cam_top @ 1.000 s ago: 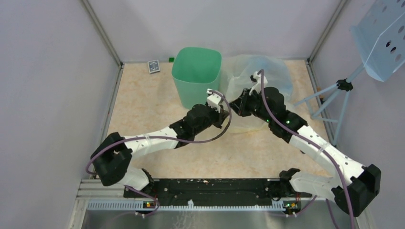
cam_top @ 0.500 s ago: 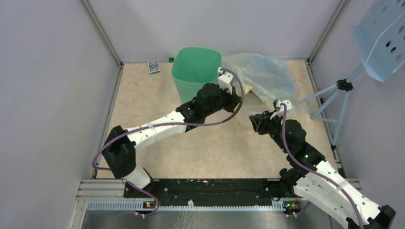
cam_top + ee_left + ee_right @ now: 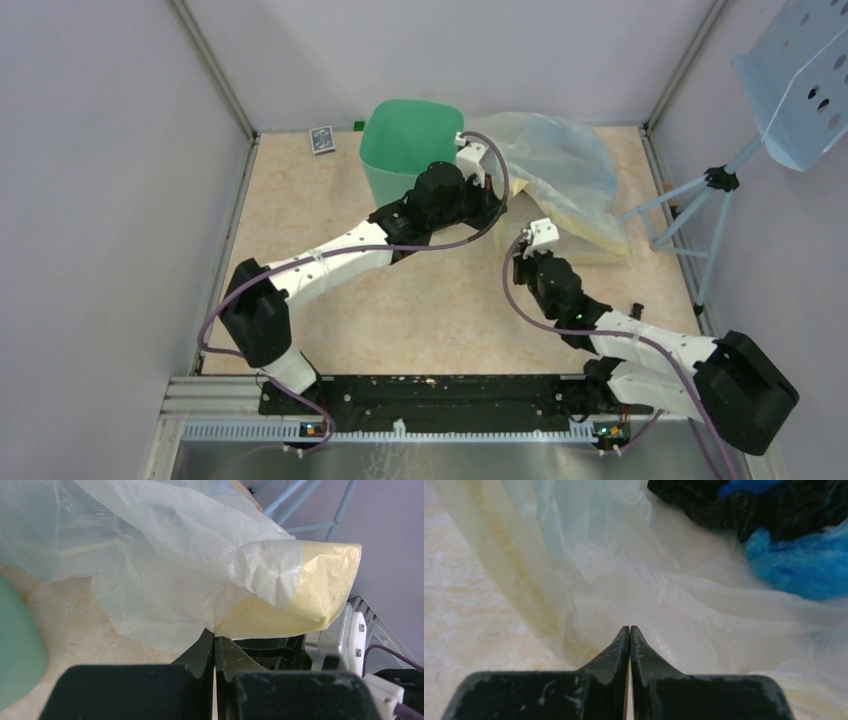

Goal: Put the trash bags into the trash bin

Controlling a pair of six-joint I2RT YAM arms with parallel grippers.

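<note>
Tabletop [image 3: 320,215] — trash bin [image 3: 385,185] upright; left gripper [image 3: 214,636] pinches clear bag [image 3: 165,580]

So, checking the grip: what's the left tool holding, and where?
The left tool pinches the clear yellowish plastic bag at its crumpled lower edge.

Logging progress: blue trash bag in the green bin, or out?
Out. Right wrist view: blue trash bag lies among folds of the clear yellowish bag; top view shows only green inside the trash bin.
</note>
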